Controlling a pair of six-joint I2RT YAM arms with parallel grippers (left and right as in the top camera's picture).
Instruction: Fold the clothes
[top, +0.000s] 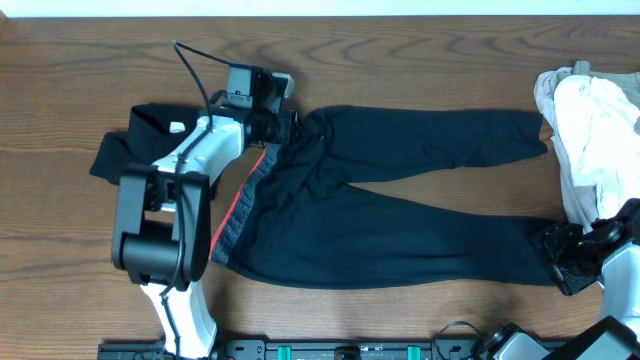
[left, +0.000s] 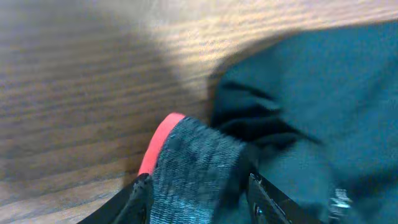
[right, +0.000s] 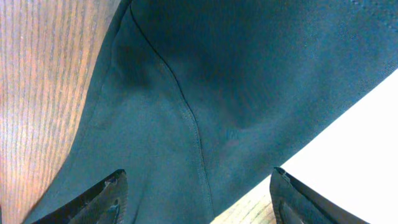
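Dark navy cloth, soft and limp: the trousers (top: 400, 220) lie flat across the table (top: 420, 50), waistband (left: 193, 155) to the left, legs running right. The left gripper (top: 272, 122) straddles the waistband's far corner; whether it pinches or merely flanks it I cannot tell. The right gripper (right: 199, 196) hangs part open over the near leg's end, holding nothing. Light and floppy, they will likely sag and slide; the thicker waistband and leg ends look the surest holds
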